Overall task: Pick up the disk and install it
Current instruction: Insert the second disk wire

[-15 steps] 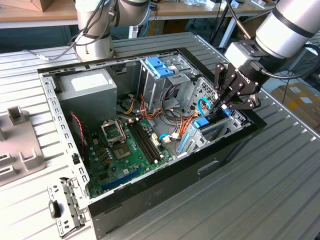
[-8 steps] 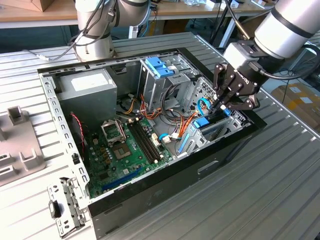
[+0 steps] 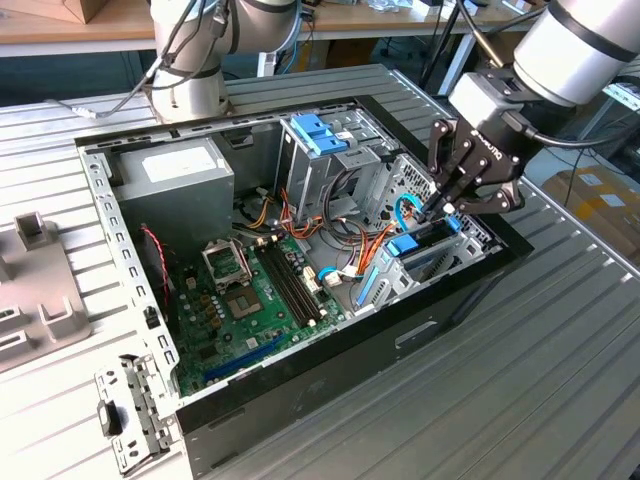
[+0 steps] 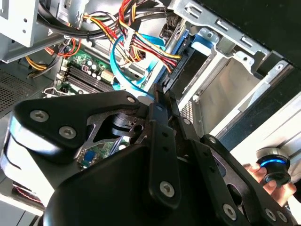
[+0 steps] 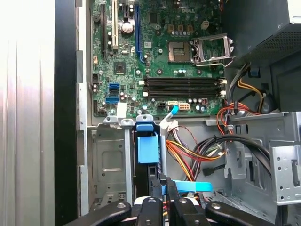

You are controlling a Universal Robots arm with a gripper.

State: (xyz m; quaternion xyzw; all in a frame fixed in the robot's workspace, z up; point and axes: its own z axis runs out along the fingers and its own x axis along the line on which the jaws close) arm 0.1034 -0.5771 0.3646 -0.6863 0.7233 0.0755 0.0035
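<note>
The disk (image 3: 420,258) stands on edge in the metal drive bay (image 3: 478,236) at the case corner on the exterior view's right. Its dark body is framed by a bright blue carrier with a blue tab (image 5: 146,148). My gripper (image 3: 440,210) reaches down from above and is shut on the disk's upper edge. In the first wrist view the gripper (image 5: 163,194) has the dark disk's edge pinched between its black fingers (image 5: 154,202). In the second wrist view the gripper (image 4: 162,96) meets the disk (image 4: 182,49) beside the bay's grey wall.
Open computer case with a green motherboard (image 3: 250,300), a grey power supply box (image 3: 170,175) and a paler blue bracket (image 3: 318,133). Bundled coloured cables (image 5: 197,153) and a blue cable (image 5: 195,186) lie close to the bay. A hand holding a blue-lit device (image 4: 272,169) is beyond the case.
</note>
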